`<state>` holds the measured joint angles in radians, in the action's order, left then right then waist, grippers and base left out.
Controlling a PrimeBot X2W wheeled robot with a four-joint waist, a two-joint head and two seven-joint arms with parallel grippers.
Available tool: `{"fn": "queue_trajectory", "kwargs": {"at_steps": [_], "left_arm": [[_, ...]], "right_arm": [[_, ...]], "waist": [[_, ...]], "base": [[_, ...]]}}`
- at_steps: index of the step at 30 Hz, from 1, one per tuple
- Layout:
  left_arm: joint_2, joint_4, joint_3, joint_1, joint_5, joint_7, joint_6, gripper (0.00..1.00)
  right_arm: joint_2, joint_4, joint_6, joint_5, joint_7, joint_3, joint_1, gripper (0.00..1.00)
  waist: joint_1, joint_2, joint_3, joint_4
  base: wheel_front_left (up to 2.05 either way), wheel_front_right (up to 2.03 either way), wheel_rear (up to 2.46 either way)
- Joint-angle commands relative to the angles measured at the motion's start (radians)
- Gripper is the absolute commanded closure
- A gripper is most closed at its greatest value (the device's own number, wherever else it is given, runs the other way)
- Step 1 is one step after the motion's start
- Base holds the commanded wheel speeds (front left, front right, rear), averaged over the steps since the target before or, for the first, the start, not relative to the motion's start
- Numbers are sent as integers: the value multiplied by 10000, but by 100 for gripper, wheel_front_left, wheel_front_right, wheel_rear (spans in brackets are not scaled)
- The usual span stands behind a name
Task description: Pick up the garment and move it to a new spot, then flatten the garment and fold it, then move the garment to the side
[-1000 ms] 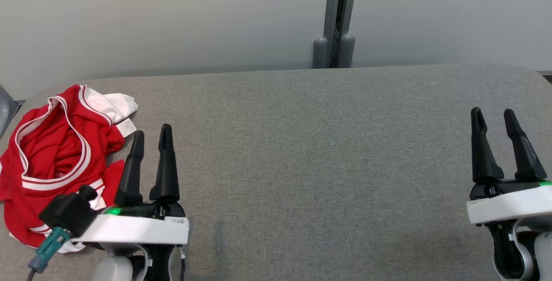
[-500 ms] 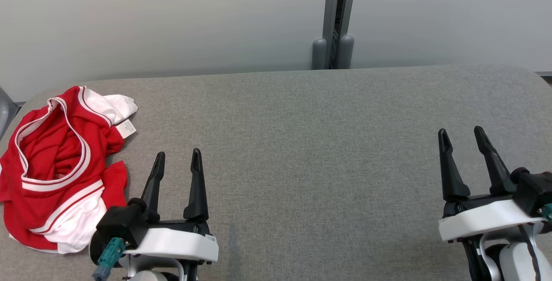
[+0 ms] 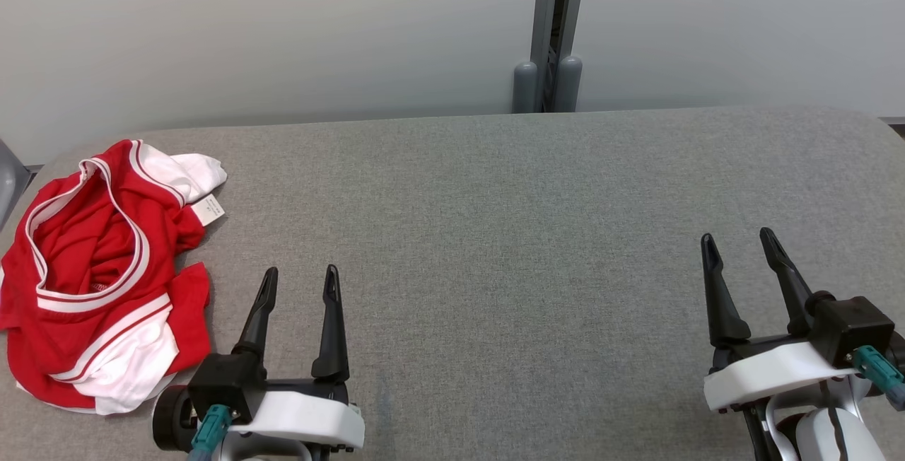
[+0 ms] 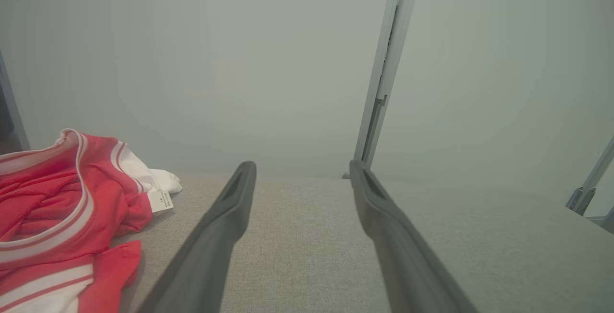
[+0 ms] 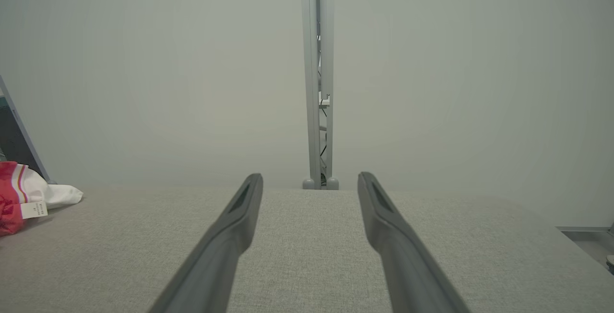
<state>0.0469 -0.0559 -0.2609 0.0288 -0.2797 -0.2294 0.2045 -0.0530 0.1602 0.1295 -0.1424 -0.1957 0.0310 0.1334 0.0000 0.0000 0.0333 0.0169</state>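
— Red-and-white crumpled fabric garment (image 3: 92,256) lies where?
— At the left end of the grey cloth-covered table (image 3: 495,235), near the left gripper (image 3: 300,271). Both it and the right gripper (image 3: 737,235) stand spread, holding nothing.

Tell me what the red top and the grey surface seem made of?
Top: probably thin sports knit, matte red with white trim; it crumples in soft folds. Surface: likely covered in matte grey woven cloth; a fine weave shows up close.
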Motion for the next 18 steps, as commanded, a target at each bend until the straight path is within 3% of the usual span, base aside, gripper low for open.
{"fn": "queue_trajectory", "kwargs": {"at_steps": [1, 18], "left_arm": [[44, -21, 15, 0, 137, -71, 34, 0], [52, -378, 22, -177, 718, -292, -191, 0]], "right_arm": [[-20, 41, 17, 248, -138, -2, 65, 0], [-2, 652, 19, 893, -610, 256, 155, 0]], "waist": [[0, 0, -5, 4], [0, 0, -22, -38]], "base": [[0, 0, 0], [0, 0, 0]]}}
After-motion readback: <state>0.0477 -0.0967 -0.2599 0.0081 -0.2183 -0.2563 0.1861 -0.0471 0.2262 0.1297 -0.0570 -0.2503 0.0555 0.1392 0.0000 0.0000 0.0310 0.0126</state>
